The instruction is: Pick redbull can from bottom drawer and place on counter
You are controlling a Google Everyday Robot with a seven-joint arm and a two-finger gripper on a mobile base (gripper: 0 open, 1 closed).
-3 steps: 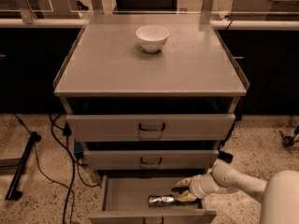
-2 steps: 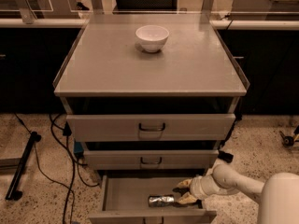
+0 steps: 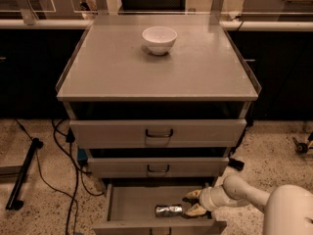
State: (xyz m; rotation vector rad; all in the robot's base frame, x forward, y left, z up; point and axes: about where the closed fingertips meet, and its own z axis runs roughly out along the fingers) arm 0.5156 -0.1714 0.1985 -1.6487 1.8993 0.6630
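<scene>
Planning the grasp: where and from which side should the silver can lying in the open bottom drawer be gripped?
I'd grip the slim shiny silver can across its round body, coming from the right: it lies on its side, lengthwise left-right, in the shallow grey bottom drawer. The gripper sits inside the drawer just right of it, jaws open.

A white bowl (image 3: 159, 39) sits above two upper drawers (image 3: 107, 133) with loop handles, black cables (image 3: 55, 177) trailing across speckled floor (image 3: 39, 214).

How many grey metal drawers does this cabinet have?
3: the top drawer, the middle drawer below it, and the open bottom drawer, where the open tan gripper sits beside the shiny silver can.
</scene>
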